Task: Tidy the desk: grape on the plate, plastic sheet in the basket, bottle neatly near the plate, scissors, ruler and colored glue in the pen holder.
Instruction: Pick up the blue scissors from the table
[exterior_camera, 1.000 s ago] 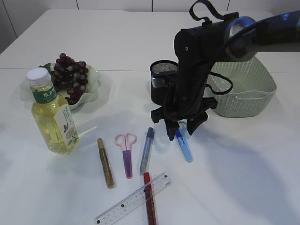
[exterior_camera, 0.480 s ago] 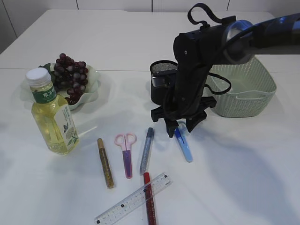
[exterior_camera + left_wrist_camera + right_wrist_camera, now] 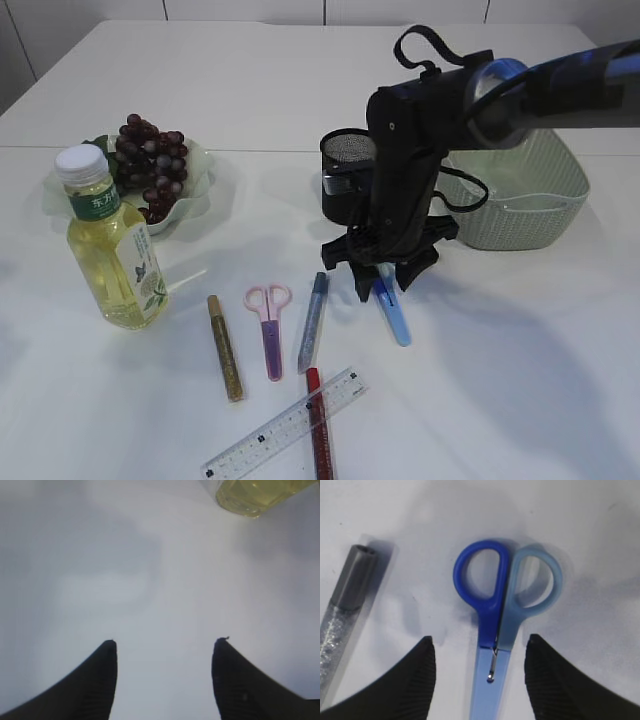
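While its jaws stand apart either side of the blue scissors (image 3: 497,630) at centre frame, the right gripper (image 3: 479,677) should drop squarely and pinch just below the handles; the left gripper (image 3: 164,680), also parted, idles over bare table near the bottle (image 3: 255,495).

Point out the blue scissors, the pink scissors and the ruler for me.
blue scissors (image 3: 494,610): right wrist view, where the two handles meet.
pink scissors (image 3: 271,335): exterior view, middle of the purple blade cover.
ruler (image 3: 285,424): exterior view, middle of the clear strip.
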{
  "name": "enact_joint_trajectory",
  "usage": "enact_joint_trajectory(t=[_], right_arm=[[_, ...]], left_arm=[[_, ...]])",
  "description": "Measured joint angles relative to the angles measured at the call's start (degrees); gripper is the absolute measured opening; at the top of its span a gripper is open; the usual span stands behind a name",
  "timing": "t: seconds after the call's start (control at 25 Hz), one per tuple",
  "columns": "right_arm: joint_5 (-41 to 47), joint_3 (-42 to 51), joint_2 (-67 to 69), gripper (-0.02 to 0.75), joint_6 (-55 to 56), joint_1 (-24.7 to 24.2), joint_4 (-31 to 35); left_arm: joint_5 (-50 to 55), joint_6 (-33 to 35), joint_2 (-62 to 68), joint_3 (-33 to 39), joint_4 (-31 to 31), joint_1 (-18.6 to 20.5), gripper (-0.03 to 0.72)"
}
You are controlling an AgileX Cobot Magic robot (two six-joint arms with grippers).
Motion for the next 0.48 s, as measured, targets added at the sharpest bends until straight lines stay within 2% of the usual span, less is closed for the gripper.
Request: enact_joint_trajectory(t=[0.48], right_arm=[[-0.39, 0.0, 1.81, 0.442, 0.46, 0.0, -0.03]], left_arm=[[-0.32, 0.0, 0.0, 0.0, 0.0, 0.0, 0.435]])
